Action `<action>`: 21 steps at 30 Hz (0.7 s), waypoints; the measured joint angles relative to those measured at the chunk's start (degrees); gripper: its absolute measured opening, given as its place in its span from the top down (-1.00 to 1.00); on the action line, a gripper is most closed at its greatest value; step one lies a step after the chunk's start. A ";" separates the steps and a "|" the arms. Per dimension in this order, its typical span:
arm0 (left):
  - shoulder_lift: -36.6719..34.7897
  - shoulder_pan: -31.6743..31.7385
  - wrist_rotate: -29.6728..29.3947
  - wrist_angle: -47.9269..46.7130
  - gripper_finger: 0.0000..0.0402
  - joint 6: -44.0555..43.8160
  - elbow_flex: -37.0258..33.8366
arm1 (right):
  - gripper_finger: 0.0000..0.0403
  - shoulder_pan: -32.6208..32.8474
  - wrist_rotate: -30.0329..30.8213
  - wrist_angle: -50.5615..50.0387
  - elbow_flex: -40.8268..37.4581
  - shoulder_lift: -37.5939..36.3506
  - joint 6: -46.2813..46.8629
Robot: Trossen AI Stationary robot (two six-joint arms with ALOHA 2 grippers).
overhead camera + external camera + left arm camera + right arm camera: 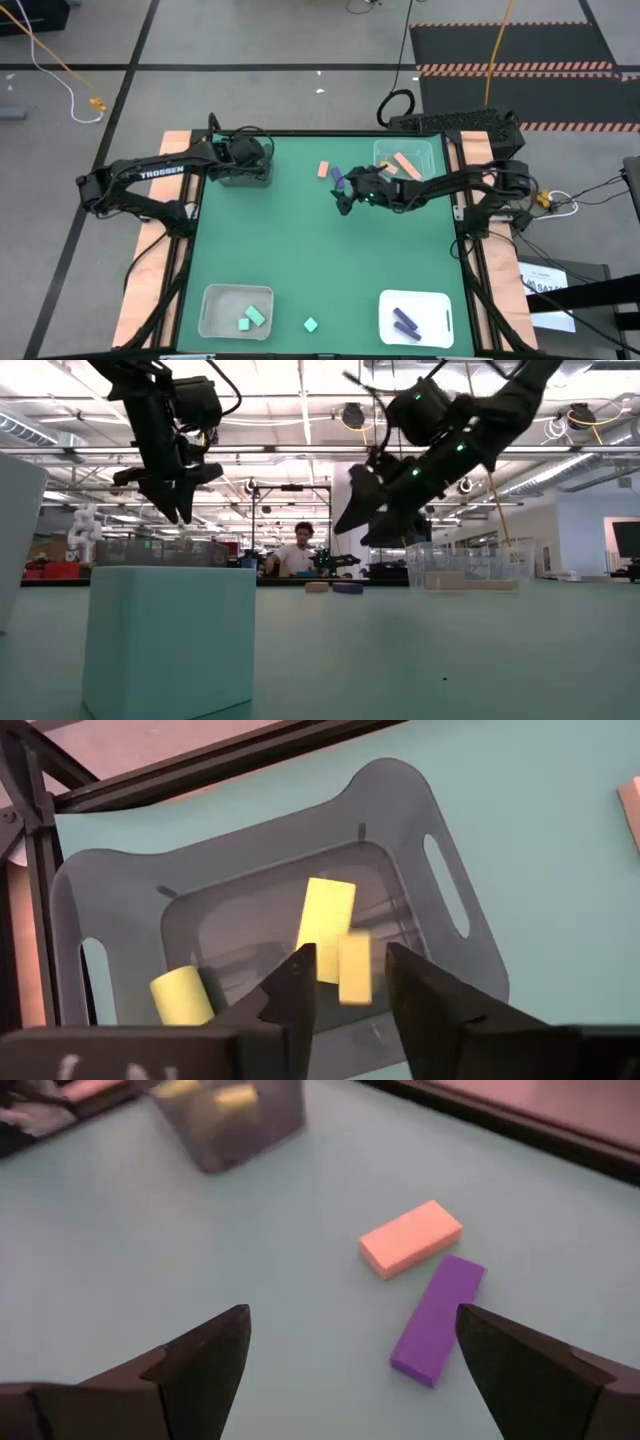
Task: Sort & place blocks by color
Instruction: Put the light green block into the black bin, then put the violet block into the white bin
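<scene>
- Green matting covers the table [300, 250], which sits on a grey workshop floor with cables around it; a bin waits near each corner.
- We see a purple bar [438, 1318] and a salmon pink bar [411, 1238] lying flat on the mat, close together towards the far side; these two appear to be unsorted.
- Our right gripper [350, 1365] hangs above the mat beside them, fingers spread wide and holding nothing, the purple bar lying ahead between the fingertips; we judge it is lining up to take it.
- Nothing lies between that gripper and the purple bar, but the pink bar sits just beside its far end and could be nudged.
- Our left gripper [345, 982] hovers over the grey bin [440, 890] at the far left corner. Its fingers are parted, and a yellow-green block [354, 967] shows between them, blurred; we cannot tell whether it is gripped or loose.
- That bin already holds two more yellow-green pieces, a bar [326, 925] and a rounder one [178, 995].
- Pink bars lie in the clear bin [425, 152] at far right.
- Nearer us, the near-left bin [215, 315] holds mint teal blocks, with one teal cube [311, 324] loose on the mat just beside it.
- Purple bars rest in the white bin [440, 305] at near right.
- A seated person shows in the room behind the table.
</scene>
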 joint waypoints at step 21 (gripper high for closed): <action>0.00 -0.17 0.11 -1.46 -0.08 1.23 0.00 | -0.69 -5.47 3.03 -20.84 17.72 15.37 9.61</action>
